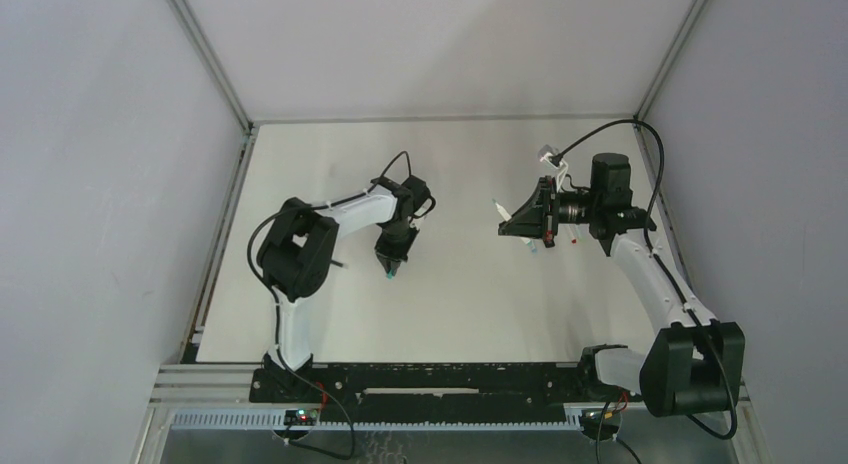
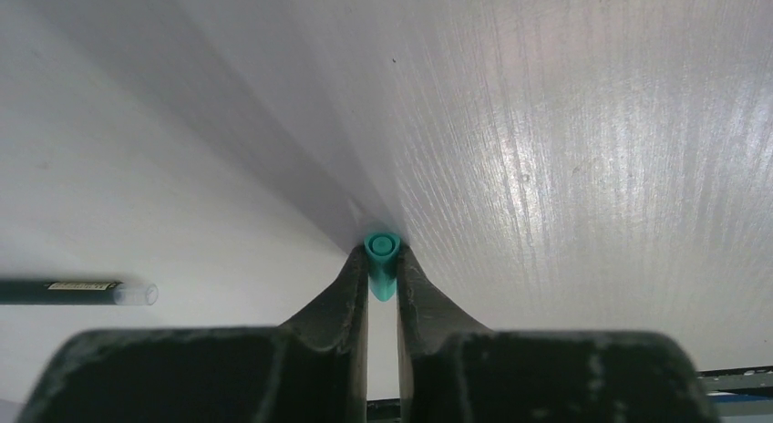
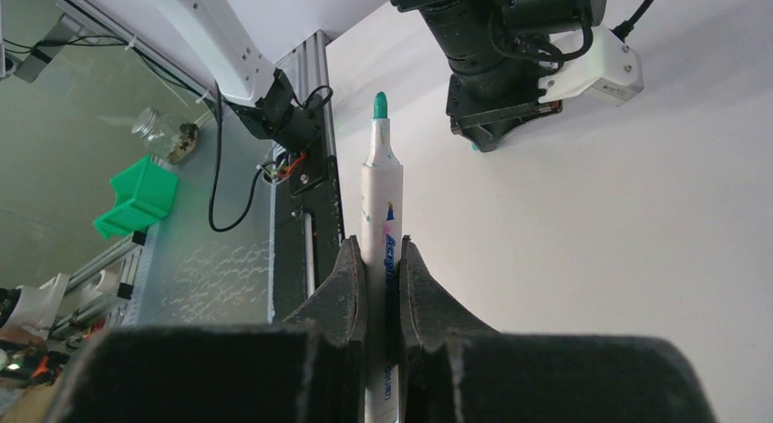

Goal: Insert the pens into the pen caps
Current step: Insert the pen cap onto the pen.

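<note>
Top view: left arm elbow-bent, left gripper (image 1: 390, 266) pointing down at the table (image 1: 450, 314) — right arm raised, right gripper (image 1: 507, 224) turned sideways.
Left wrist: fingers (image 2: 346, 286) pinching the teal cap (image 2: 382, 259), close to the table.
Right wrist: clamped on a white green-tipped pen (image 3: 381, 204) — held off the table.

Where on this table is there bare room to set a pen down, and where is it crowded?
Bare: the far strip of the table by the back wall, and the middle between left gripper and right gripper. Crowded: small pieces beside the right gripper.
</note>
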